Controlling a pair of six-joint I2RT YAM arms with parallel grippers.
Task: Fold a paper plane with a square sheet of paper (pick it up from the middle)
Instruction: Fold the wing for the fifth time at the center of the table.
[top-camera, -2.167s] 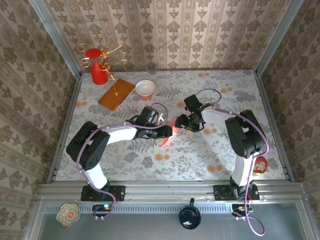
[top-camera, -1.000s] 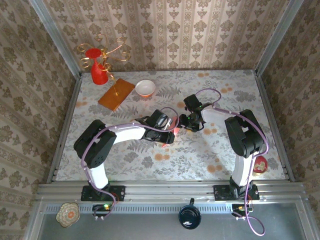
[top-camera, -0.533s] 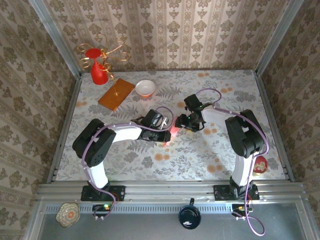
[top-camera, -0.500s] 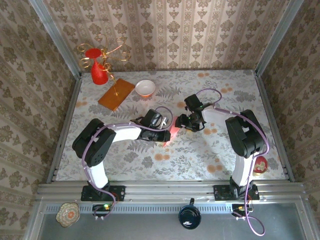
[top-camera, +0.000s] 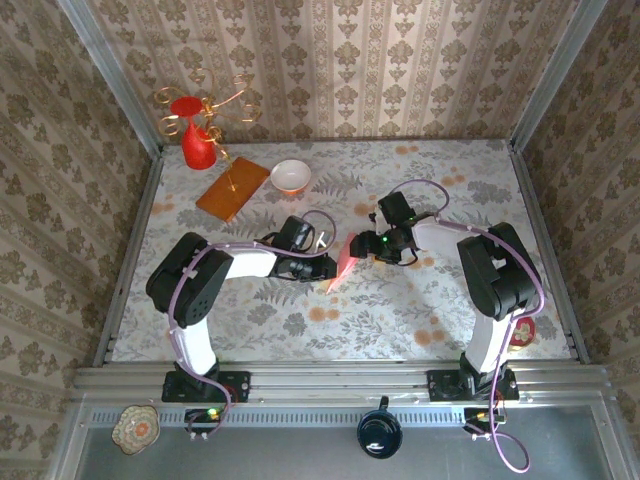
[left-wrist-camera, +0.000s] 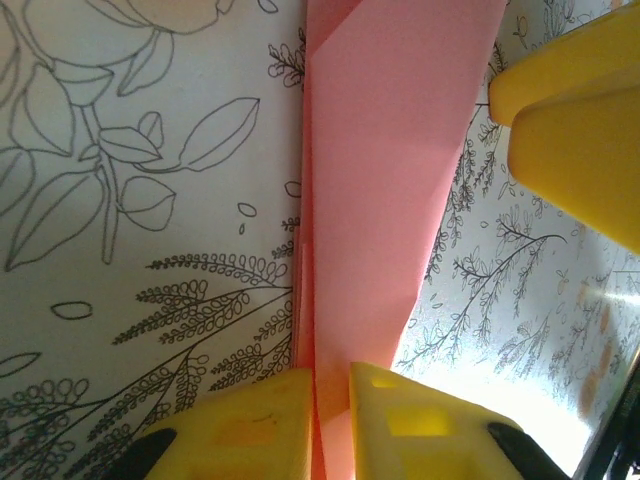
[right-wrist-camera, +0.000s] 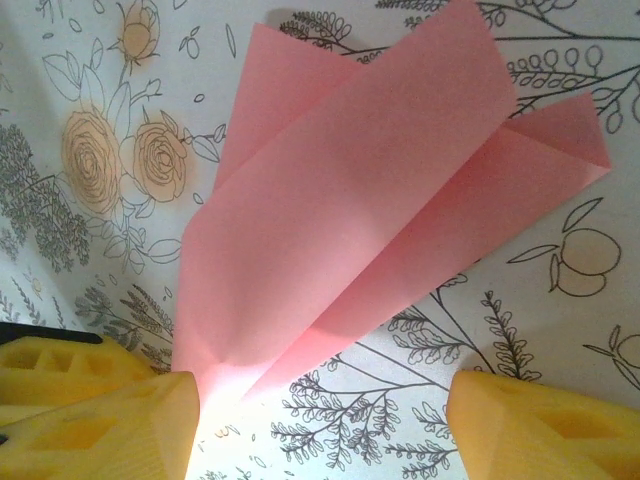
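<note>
The top camera looks down from high behind the near edge of the floral-printed table (top-camera: 420, 320), taking in all of it. The 2 wrist cameras sit close above it, facing down; all 3 views share the slim pink folded paper plane (top-camera: 341, 266) mid-table.

Paper plane (top-camera: 341, 266) at centre of table (top-camera: 450, 300)
Left gripper (top-camera: 326, 270) on its left; right gripper (top-camera: 362, 245) on its right; board (top-camera: 233, 188), bowl (top-camera: 291, 177), vase (top-camera: 196, 142) behind, leftward
</note>
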